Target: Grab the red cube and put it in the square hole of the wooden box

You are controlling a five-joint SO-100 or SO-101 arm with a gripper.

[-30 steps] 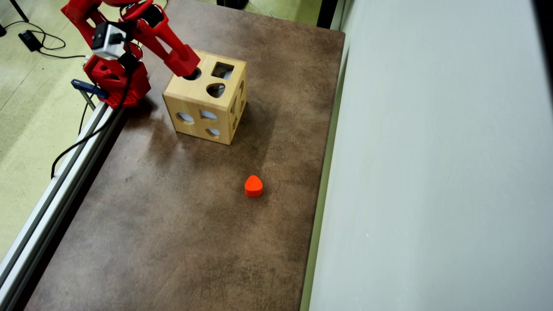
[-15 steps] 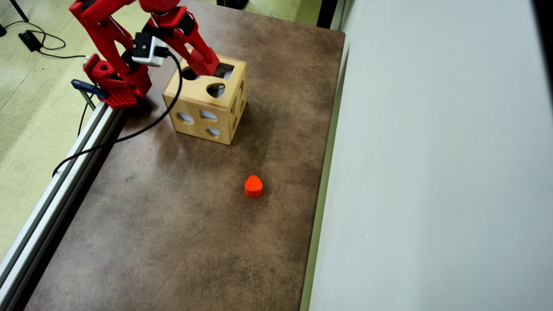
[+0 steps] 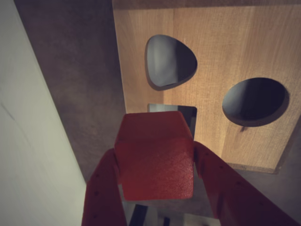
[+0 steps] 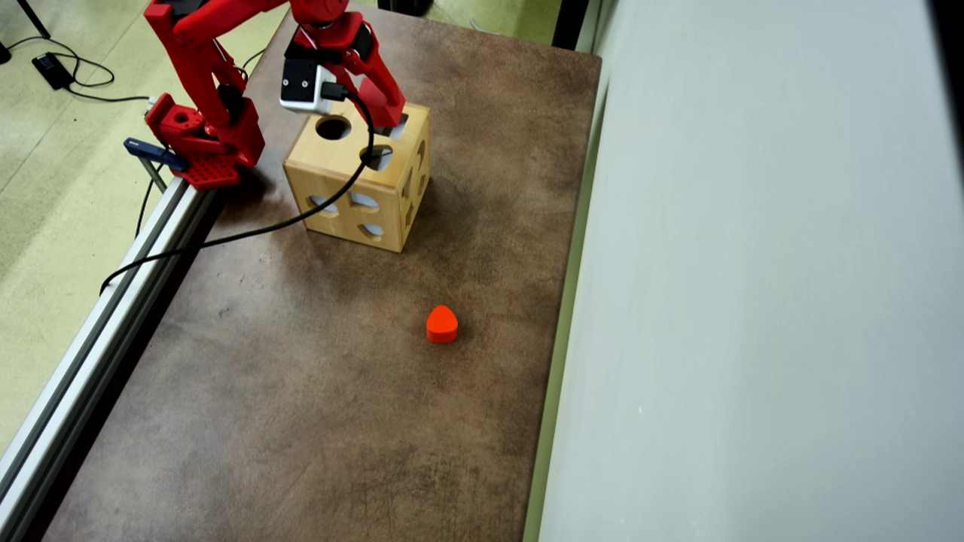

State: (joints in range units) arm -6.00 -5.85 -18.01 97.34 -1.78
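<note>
Gripper: we see the gripper (image 3: 157, 162) clamped on the cube (image 3: 155, 157), one red finger on each side of it; in the overhead view the gripper (image 4: 384, 113) hangs over the far right corner of the box top.
Cube: held in the air above the box, covering most of the square hole in the wrist view; we cannot make it out from overhead, where the arm hides it.
Square hole: only a dark strip of the square hole (image 3: 190, 115) shows past the cube's top edge; from overhead a sliver of the square hole (image 4: 399, 125) shows beside the gripper.
Box: the box (image 3: 235, 61) fills the upper right of the wrist view; the box (image 4: 339, 162) stands on the tabletop (image 4: 316, 376), near the arm's base.
Box contents: we cannot tell; the openings look dark or grey inside.
Other holes: a round hole (image 3: 255, 101) and a teardrop hole (image 3: 169, 61) share the top face.
Overhead only: an orange-red rounded-triangle block (image 4: 441, 324) lies on the tabletop, well apart from the box; the box's side faces carry more cut-outs.
Wrist only: the grip on the cube.
</note>
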